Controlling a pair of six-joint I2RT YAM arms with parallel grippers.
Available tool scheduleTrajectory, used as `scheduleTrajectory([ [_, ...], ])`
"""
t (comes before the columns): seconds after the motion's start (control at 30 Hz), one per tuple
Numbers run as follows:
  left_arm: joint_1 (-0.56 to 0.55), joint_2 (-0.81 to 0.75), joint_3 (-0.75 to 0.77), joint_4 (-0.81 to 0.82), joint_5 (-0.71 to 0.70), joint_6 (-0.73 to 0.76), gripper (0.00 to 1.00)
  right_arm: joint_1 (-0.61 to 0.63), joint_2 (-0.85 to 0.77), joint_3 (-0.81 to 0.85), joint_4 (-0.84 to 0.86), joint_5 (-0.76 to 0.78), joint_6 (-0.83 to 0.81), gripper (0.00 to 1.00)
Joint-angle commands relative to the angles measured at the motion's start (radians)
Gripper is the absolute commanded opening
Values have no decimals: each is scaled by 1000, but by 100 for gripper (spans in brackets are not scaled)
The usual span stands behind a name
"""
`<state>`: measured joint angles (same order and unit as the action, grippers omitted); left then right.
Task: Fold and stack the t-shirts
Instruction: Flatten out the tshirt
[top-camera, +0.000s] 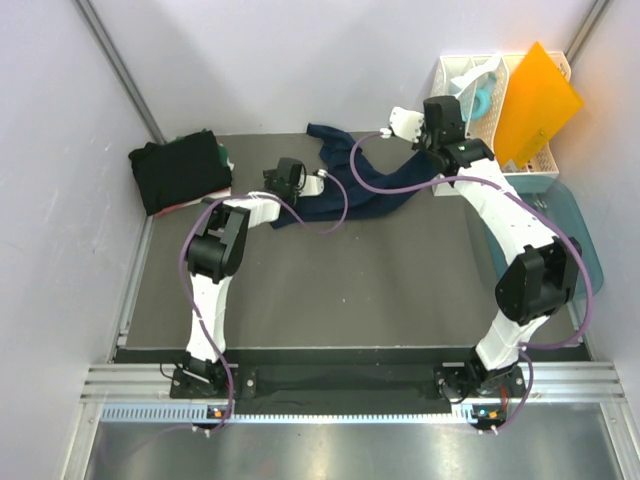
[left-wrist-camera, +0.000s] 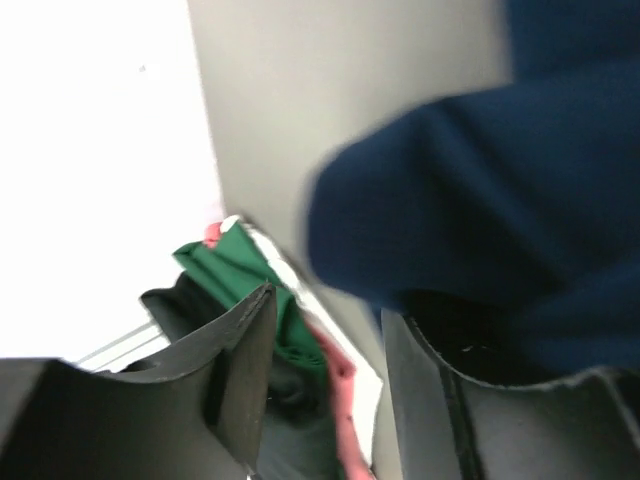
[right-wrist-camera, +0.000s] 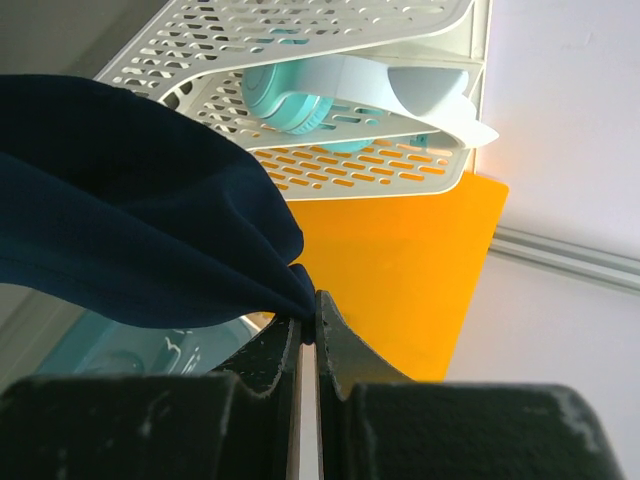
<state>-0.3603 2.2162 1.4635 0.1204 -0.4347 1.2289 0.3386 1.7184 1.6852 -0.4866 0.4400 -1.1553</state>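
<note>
In right pincer (right-wrist-camera: 308, 322), navy t-shirt (right-wrist-camera: 130, 220), mostly cropped

There is one blue shirt (top-camera: 385, 185). There is one stack of folded shirts (top-camera: 180, 172). There are two robot arms, the left arm (top-camera: 215, 270) and the right arm (top-camera: 510, 215). There is one white rack (top-camera: 470, 75), one orange sheet (top-camera: 540, 100) and one teal tub (top-camera: 572, 215).
</note>
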Motion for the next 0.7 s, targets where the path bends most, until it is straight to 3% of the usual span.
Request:
scheduleTrajectory([
  [0.0,3,-85,38,74,-52,-58,53,8,-22,21,42,5,39,0],
  [0.13,1,-179,15,55,-53,-71,61,10,-26,11,42,3,46,0],
  [0.23,3,-269,-28,15,2,-86,83,10,-26,13,40,3,46,0],
  [0.27,3,-298,-41,-54,80,-98,87,11,-28,13,39,2,45,0],
  [0.33,14,-393,-101,-108,169,-97,88,11,-28,14,39,3,45,0],
  [0.47,38,-509,-178,-377,410,-20,88,16,-29,8,33,2,43,0],
  [0.67,53,-589,-379,-364,556,217,86,23,-26,7,28,3,45,1],
])
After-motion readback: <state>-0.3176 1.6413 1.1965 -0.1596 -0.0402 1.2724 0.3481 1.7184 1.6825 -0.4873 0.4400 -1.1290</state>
